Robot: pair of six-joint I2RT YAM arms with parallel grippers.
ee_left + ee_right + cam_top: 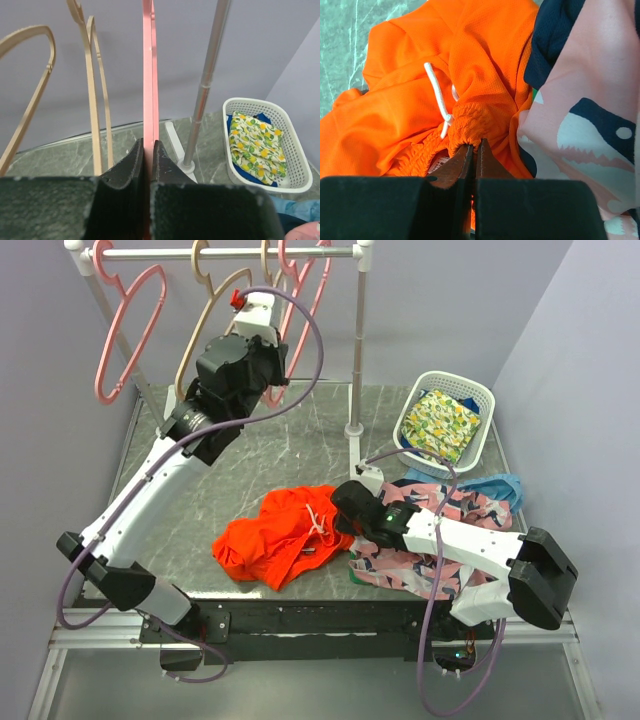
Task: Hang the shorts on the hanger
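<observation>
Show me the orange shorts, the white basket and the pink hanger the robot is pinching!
shorts (262,540): top view, middle of the orange cloth.
basket (412,415): top view, its left wall.
hanger (150,75): left wrist view, its thin pink edge.

A robotics lab bench dressed as a laundry corner. Plain lilac partition walls (470,300) box in a grey marbled table (260,455) at the centre of the top view, set on aluminium framing (100,640) along the bottom edge, with two white-and-black arms (150,490) bolted there. A white rail (230,253) across the top carries pink hangers (101,365) and tan hangers (185,358); a white basket (470,383) sits upper right; orange shorts (275,540) lie mid-table
</observation>
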